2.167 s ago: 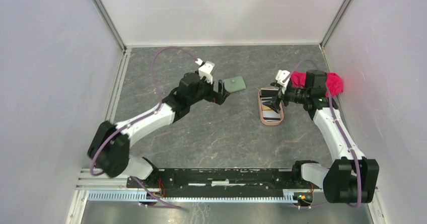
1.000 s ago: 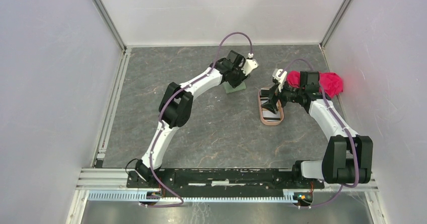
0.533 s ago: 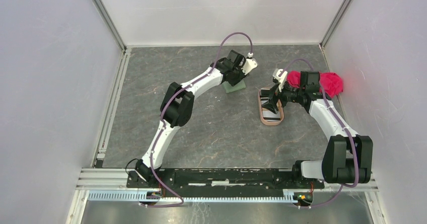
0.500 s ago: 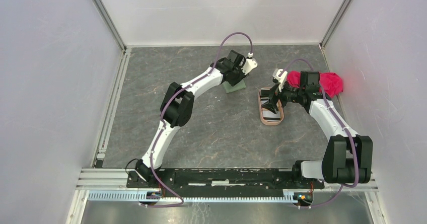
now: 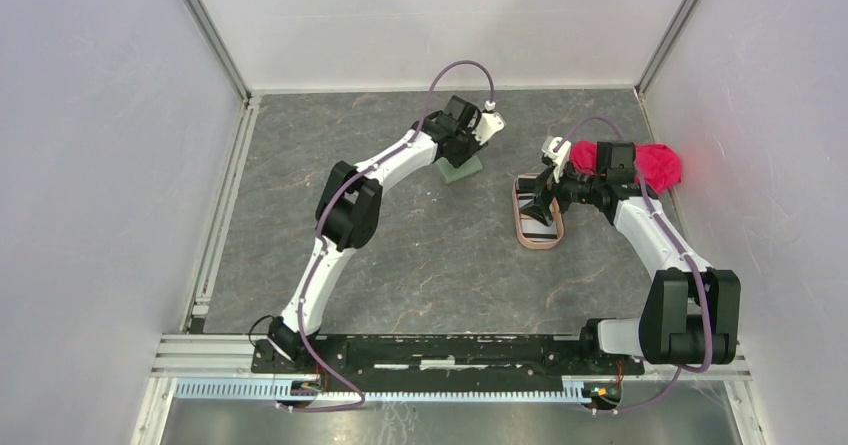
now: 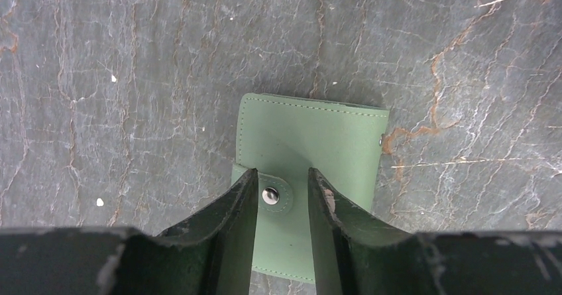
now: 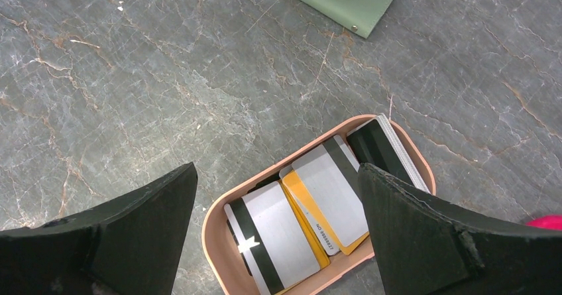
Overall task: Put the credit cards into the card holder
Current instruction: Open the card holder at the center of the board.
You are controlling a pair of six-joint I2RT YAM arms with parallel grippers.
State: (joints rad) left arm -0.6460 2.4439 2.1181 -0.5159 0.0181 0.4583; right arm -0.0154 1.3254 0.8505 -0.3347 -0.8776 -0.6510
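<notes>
Bright even light, soft faint shadows, sharp detail (small glint on a striped card (image 7: 272,238))

On the desk (image 5: 430,255), the card holder (image 5: 458,171) lies left of and slightly behind the tray (image 5: 540,248). The credit cards (image 7: 311,202) lie overlapping in the tray; the cloth (image 5: 660,165) sits behind it, rightward.

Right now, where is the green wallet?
In the top view, the card holder lies closed under the left gripper, left of the pink tray.
</notes>
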